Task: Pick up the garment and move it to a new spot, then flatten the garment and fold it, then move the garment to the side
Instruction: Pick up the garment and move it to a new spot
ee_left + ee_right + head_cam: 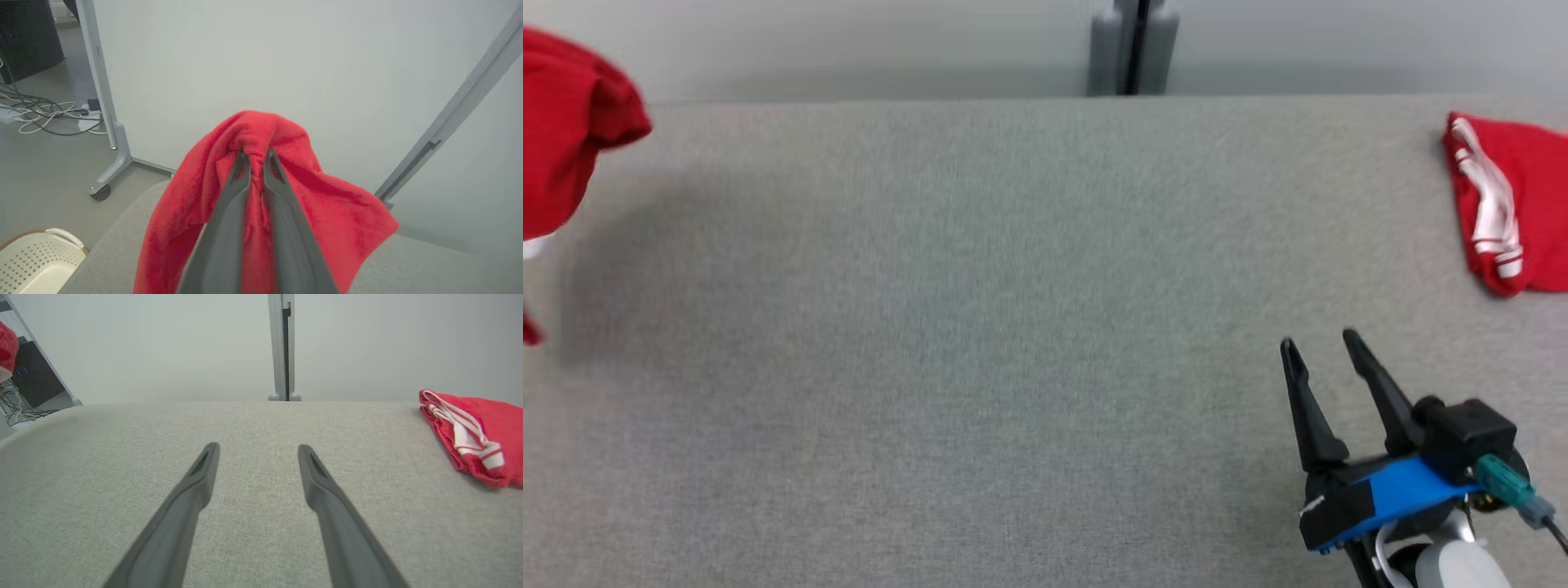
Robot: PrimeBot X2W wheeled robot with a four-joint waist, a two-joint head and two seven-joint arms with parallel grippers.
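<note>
A red garment (pixel 327 208) hangs in the air, draped over my left gripper (pixel 255 157), whose two fingers are shut on a bunched fold of it. The head view catches the same garment (pixel 564 122) at the far left edge, lifted above the grey table (pixel 980 327). My right gripper (pixel 1319 343) stands open at the lower right, just above the table, with nothing between its fingers. In the right wrist view that gripper (pixel 255 451) points across bare cloth.
A second red garment with white stripes (pixel 1511 204) lies folded at the table's far right (pixel 478 437). A grey post (pixel 1131 49) stands behind the table. A white perforated basket (pixel 36 261) and cables (pixel 45 112) are on the floor at the left.
</note>
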